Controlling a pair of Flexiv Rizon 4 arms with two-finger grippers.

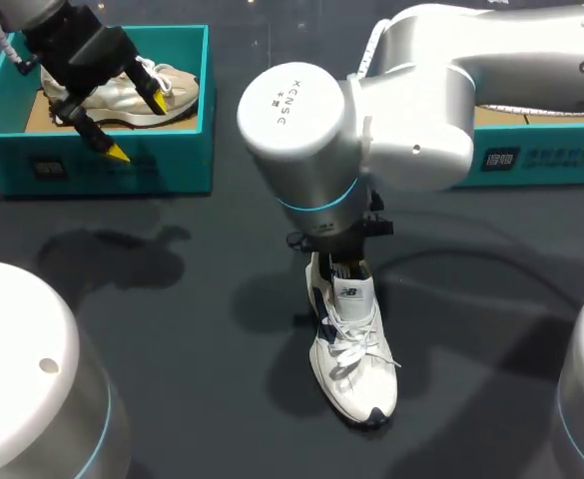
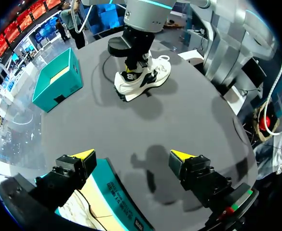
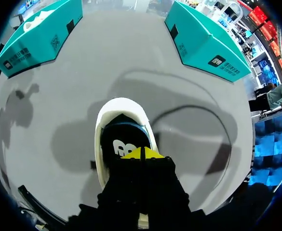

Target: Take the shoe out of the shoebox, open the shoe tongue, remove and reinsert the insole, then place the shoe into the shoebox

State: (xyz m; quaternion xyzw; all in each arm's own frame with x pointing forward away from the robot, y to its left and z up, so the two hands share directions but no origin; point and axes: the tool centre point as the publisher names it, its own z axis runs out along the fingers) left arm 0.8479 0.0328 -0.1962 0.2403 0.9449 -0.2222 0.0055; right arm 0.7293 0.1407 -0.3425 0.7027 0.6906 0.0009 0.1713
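Shoe [image 1: 353, 344] stands on the table [image 1: 172, 339], well apart from the left shoebox [image 1: 112, 165], so step 1 looks done; right gripper [image 3: 141, 154] clenched at its tongue [image 3: 119, 147], left gripper [image 2: 132, 156] spread above that shoebox; insole work and return remain.

print: letters, R arm cap [image 1: 293, 105] | logo, shoe tongue [image 1: 350, 291] | white chars, R shoebox [image 1: 531, 160] | dark label, L shoebox [image 1: 172, 165]

Smooth dark table [image 1: 192, 329], white cloth-look shoe [image 1: 356, 369], teal cardboard shoebox [image 1: 172, 160], glossy silver right arm casing [image 1: 411, 90]
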